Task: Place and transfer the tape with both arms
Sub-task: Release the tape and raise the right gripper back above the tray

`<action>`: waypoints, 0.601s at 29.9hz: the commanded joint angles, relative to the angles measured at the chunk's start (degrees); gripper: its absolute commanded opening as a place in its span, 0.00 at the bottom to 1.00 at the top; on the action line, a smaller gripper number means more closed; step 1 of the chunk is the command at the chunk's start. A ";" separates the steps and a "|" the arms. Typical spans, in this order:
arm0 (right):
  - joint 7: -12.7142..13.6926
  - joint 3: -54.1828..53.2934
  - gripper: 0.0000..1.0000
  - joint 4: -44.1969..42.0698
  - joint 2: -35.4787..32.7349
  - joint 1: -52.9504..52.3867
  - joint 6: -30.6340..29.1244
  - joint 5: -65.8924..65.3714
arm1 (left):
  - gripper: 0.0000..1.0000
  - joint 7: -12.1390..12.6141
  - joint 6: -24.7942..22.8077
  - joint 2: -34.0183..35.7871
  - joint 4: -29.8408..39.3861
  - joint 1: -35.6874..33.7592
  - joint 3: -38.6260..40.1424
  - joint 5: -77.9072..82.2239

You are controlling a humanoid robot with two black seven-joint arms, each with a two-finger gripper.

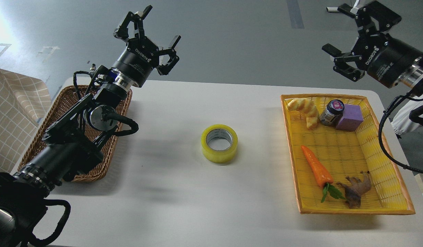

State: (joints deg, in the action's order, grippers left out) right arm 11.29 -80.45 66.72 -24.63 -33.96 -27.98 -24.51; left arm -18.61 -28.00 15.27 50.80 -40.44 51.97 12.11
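Observation:
The tape [219, 143], a yellow roll with a grey-white core, lies flat on the white table [184, 192] near its middle. My left gripper [148, 32] is open and empty, raised above the table's far left edge, well left of and behind the tape. My right gripper [352, 37] is open and empty, raised high at the top right, above the far end of the yellow tray and far from the tape.
A brown wicker basket [65, 113] stands at the left under my left arm. A yellow tray [365, 164] at the right holds a croissant [304, 109], a dark jar [331, 111], a purple block [350, 117], a carrot [316, 168] and a brown toy animal [357, 188]. A checked cloth [15, 113] lies at the far left.

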 commanded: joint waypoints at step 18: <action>1.89 -11.67 1.00 -2.30 17.78 4.51 -0.02 8.42 | 0.98 0.32 0.00 -0.24 0.26 0.18 -0.21 -0.07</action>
State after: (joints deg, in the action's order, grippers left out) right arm 12.27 -94.14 61.42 -7.16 -31.32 -27.98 -17.95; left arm -18.39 -28.00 15.01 51.00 -40.34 52.09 12.04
